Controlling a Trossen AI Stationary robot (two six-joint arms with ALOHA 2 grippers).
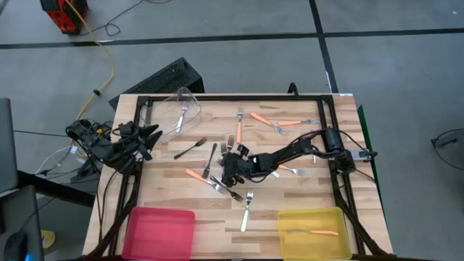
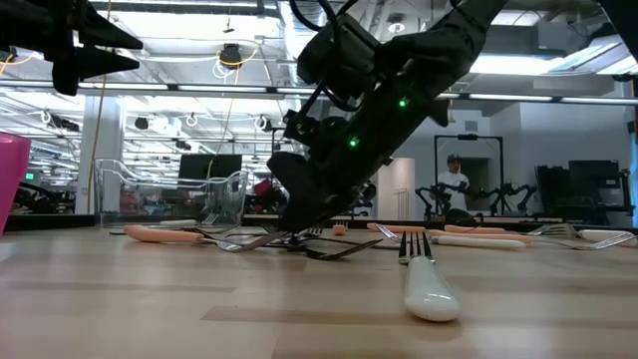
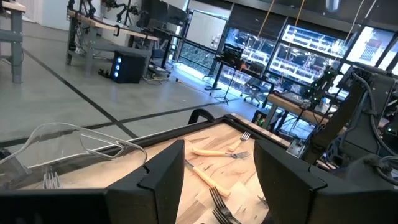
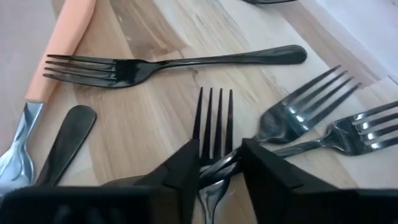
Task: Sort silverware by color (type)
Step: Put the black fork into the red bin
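Forks lie scattered on the wooden table: orange-handled ones, dark ones and silver ones. My right gripper is down at the table's middle, over a crossed cluster of forks, and is closing on a dark fork. Two silver forks lie beside it, and one of their handles crosses under my fingers. Another dark fork lies flat beyond. My left gripper hangs open and empty above the table's left edge. My right gripper is closing on the dark fork's neck, just below the tines, with its two fingers. The fingers come from above, slanting down, and lie across the fork. A silver fork's handle runs into the same gap. The dark fork lies on the table.
A pink bin sits at the near left. A yellow bin at the near right holds an orange fork. A clear bin at the far left holds a silver fork. Bare wood lies between the two near bins.
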